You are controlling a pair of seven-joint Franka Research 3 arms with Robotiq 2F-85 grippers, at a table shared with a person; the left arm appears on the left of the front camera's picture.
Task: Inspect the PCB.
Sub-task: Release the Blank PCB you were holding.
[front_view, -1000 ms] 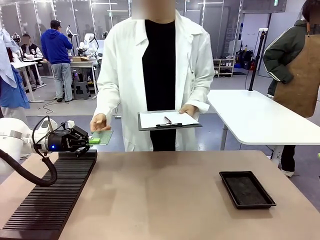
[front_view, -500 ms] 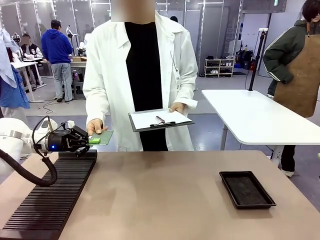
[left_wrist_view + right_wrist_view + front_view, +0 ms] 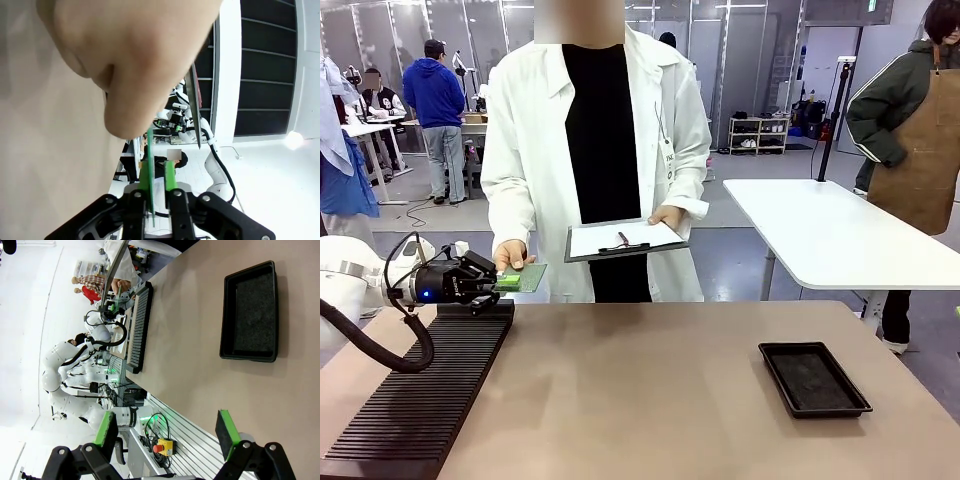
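Tan surface point(image 3: 650, 390): long black ribbed rack point(image 3: 420, 400) at left, black rectangular tray point(image 3: 813, 378) at right. Your right tool point(image 3: 165, 425) spread wide, empty. Your left tool point(image 3: 504, 283) above rack's far end, pads bracketing edge of thin green PCB point(image 3: 528, 277); opening, no longer pinching. Also on PCB: person's hand point(image 3: 512, 252).

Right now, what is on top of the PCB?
The person's hand rests on the far edge of the PCB, close to the left pincer. What lies beneath the board is hidden by it.
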